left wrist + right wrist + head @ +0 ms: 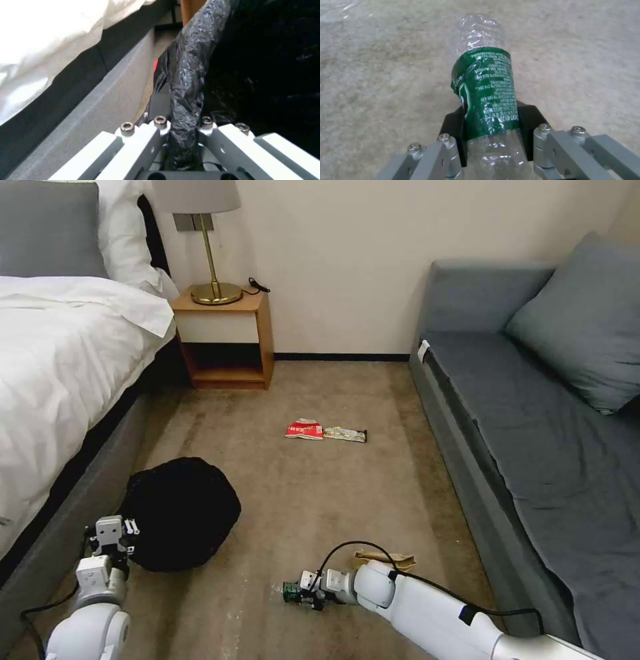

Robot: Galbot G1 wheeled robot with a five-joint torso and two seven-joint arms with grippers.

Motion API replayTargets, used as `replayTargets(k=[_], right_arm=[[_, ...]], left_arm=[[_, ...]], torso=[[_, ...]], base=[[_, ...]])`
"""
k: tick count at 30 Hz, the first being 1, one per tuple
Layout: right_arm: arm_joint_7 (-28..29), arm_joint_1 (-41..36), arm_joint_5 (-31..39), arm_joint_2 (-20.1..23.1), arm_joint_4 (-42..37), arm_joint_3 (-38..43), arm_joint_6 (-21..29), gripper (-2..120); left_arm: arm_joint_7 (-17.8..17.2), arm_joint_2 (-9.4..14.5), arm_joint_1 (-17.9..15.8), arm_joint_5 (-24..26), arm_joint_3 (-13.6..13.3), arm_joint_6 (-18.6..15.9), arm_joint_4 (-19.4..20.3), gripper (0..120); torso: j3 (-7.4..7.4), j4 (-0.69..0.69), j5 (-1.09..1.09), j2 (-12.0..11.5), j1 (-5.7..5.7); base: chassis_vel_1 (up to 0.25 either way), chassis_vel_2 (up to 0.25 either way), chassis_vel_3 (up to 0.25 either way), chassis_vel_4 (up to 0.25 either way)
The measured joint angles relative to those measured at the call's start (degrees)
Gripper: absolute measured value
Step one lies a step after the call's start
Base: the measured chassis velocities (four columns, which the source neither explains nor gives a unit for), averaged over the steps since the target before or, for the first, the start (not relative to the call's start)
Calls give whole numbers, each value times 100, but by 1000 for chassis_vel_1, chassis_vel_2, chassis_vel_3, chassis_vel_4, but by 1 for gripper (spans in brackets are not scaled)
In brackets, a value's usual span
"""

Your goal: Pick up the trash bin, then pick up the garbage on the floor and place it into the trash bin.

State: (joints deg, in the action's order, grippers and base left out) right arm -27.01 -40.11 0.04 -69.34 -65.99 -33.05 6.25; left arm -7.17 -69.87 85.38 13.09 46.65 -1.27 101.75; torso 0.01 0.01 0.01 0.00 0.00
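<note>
Low on the carpet, right gripper (300, 592) clamps the clear bottle (485, 95) across its green label, likely a firm spot on a crushed body. Left gripper (113, 540) pinches the trash bin (179, 512) by its bagged rim beside the bed frame (100, 105), probably for carrying. Wrist views confirm both grasps; the head view adds brown paper (390, 560) nearby and two wrappers (327, 432) mid-carpet.

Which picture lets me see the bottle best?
The right wrist view: the bottle looms close, green label readable, pinched between the right gripper jaws. The head view shows it far off, a small green bit at that gripper's tip. In the left wrist view the bin shows instead.
</note>
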Motion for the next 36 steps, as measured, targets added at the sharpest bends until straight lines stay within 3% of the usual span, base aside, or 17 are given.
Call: replayTargets(k=[12, 18, 20, 22, 26, 28, 30, 36], right_arm=[[-33, -277, 406, 193, -964, 1633, -117, 32], [233, -269, 1371, -8, -1732, 2429, -130, 32], [289, -246, 1526, -27, -1798, 2454, -140, 32], [476, -143, 2225, -128, -2033, 2463, -202, 32], [648, -79, 2973, -417, -2238, 2333, -237, 32], [648, -79, 2973, -417, -2238, 2333, -237, 32], [963, -91, 3550, -725, -2379, 2140, -153, 32], [1387, -72, 4609, -1233, -2299, 1904, 41, 32]], left_arm=[[24, -42, 3, -55, -92, 3, 12, 1], [-29, -140, -32, -122, -154, 30, 14, 1], [-38, -149, -35, -123, -160, 31, 21, 1], [-65, -205, -44, -122, -207, 34, 82, 1], [-76, -329, -79, -124, -294, 48, 130, 1], [-76, -329, -79, -124, -294, 48, 130, 1], [-81, -439, -124, -85, -377, 83, 146, 1], [-17, -464, -154, 386, -491, 141, 316, 1]], torso=[[0, -2, 0, 0, 0], [-1, -2, -1, 0, 0], [-1, -1, -1, 0, 0], [-1, -1, -1, 0, 0], [-1, -1, -1, 0, 0], [-1, -1, -1, 0, 0], [-1, -1, -3, 0, 0], [-1, -1, -1, 0, 0]], base=[[0, 0, 0, 0], [0, 0, 0, 0], [0, 0, 0, 0], [0, 0, 0, 0], [0, 0, 0, 0], [0, 0, 0, 0], [0, 0, 0, 0], [0, 0, 0, 0]])
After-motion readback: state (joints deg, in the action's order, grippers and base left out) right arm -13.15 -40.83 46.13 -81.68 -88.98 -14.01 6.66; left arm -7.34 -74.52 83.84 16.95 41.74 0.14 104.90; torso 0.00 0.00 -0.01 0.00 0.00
